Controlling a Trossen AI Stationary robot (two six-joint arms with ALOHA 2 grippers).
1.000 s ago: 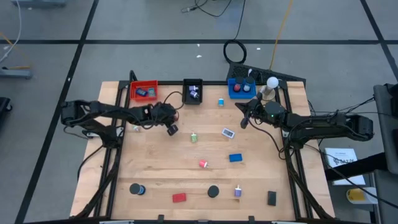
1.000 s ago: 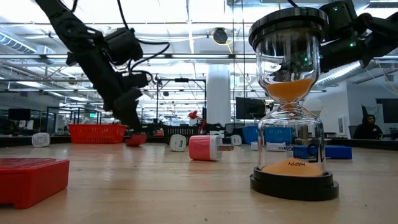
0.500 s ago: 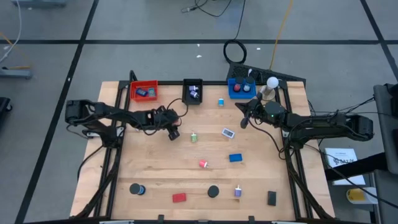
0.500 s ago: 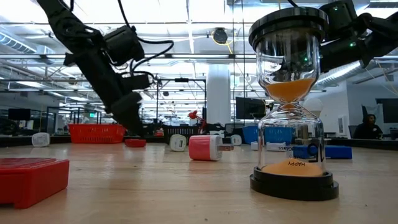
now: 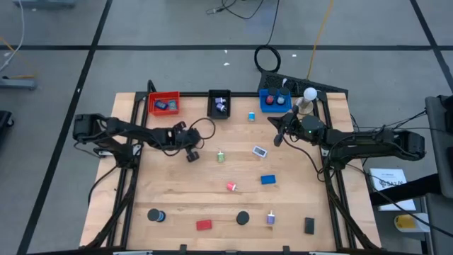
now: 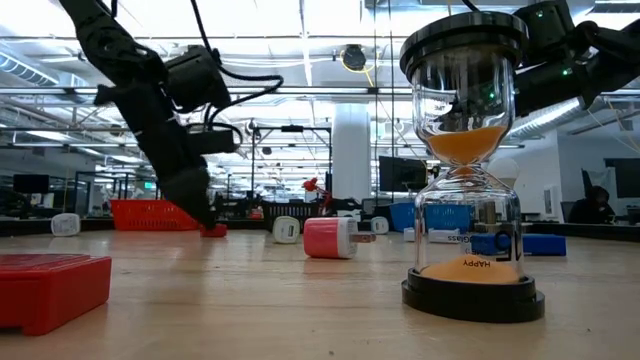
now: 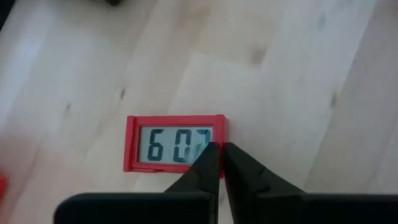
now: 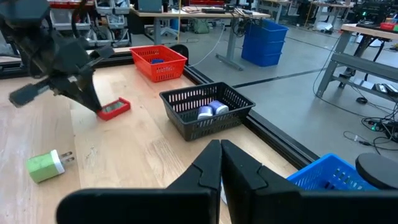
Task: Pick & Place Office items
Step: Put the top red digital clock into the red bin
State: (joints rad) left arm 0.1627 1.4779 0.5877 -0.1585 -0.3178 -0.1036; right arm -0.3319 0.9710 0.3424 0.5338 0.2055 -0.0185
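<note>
The left gripper (image 7: 219, 163) hovered just over the wooden table (image 5: 184, 198) near the red tray (image 5: 163, 103), fingers pressed together and empty. The small red digital clock (image 7: 175, 143) lay flat directly beneath the fingertips, display up, its long axis crossing the line of the fingers. The right gripper (image 8: 219, 163), also pinched shut on nothing, waited well apart beside the blue tray (image 5: 274, 100).
</note>
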